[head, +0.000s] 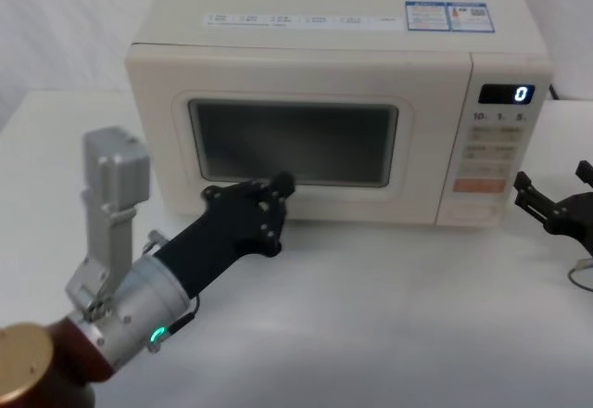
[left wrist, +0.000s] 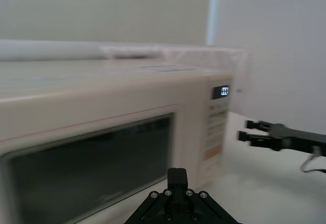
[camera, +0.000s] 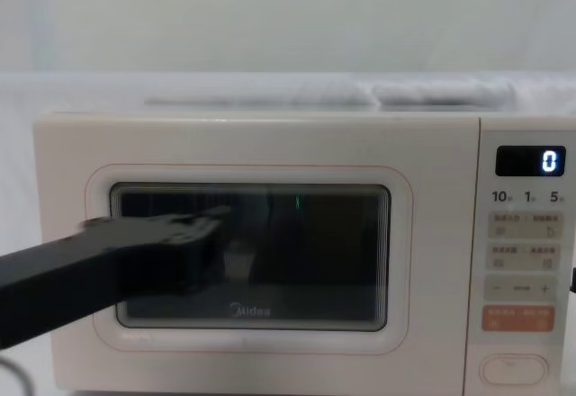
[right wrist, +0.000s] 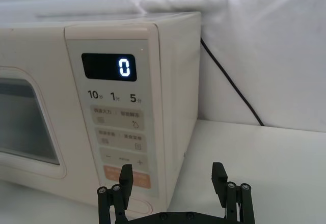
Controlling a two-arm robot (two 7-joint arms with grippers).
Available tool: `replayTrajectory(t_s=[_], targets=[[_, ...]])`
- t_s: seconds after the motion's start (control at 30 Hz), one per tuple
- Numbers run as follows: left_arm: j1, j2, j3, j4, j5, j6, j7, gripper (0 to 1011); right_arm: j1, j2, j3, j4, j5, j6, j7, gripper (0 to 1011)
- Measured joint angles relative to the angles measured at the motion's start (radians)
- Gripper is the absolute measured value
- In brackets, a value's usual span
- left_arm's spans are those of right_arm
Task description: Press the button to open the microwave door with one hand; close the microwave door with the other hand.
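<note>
Centrally, the door (head: pixel 295 144) sits flush in the microwave (head: pixel 324 46) front, its dark window ringed by a thin pink line and, in the chest view, bearing the grey logo along its lower edge. To its right on the control panel (head: pixel 496 153), the button (camera: pixel 513 369) is the wide oval key at the very bottom, just beneath the orange key (camera: pixel 517 319); the display (head: pixel 507 94) at the top reads 0. My left gripper (head: pixel 283 185), black and angular on a silver wrist with a green glowing ring, reaches forward across the table (head: pixel 371 315) to the lower edge of the door, its tip at or just short of the window frame; I cannot tell whether it touches. Its fingers (left wrist: pixel 177 175) appear drawn together into a single narrow tip, as the left wrist view shows. My right gripper (head: pixel 556 206) rests low beside the microwave's right front corner, near the button but apart from it, holding nothing; its fingers (right wrist: pixel 126 175) stand spread wide, as seen in the right wrist view. A black cable (right wrist: pixel 232 84) runs down the white backdrop behind the microwave's right side.
</note>
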Motion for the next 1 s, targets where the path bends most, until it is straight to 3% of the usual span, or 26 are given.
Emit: replayTrajectory(t_s=[0.1,0.27,0.53,0.7,1.0], targets=[[0.04,-0.005,-0.026,-0.015,0.015,-0.011,0.038,0,0.0,0.0,0.0,0.0,0.0,0.0,0.0,1002],[0.127,-0.041,-0.088,-0.042,0.103,-0.025,0.191,0,0.0,0.0,0.0,0.0,0.0,0.0,0.0,1002],[0.198,-0.092,-0.159,-0.051,0.218,-0.056,0.346,0,0.0,0.0,0.0,0.0,0.0,0.0,0.0,1002],[0.237,-0.121,-0.202,-0.051,0.265,-0.078,0.412,0,0.0,0.0,0.0,0.0,0.0,0.0,0.0,1002],[0.298,-0.149,-0.281,-0.04,0.262,-0.106,0.433,0,0.0,0.0,0.0,0.0,0.0,0.0,0.0,1002]])
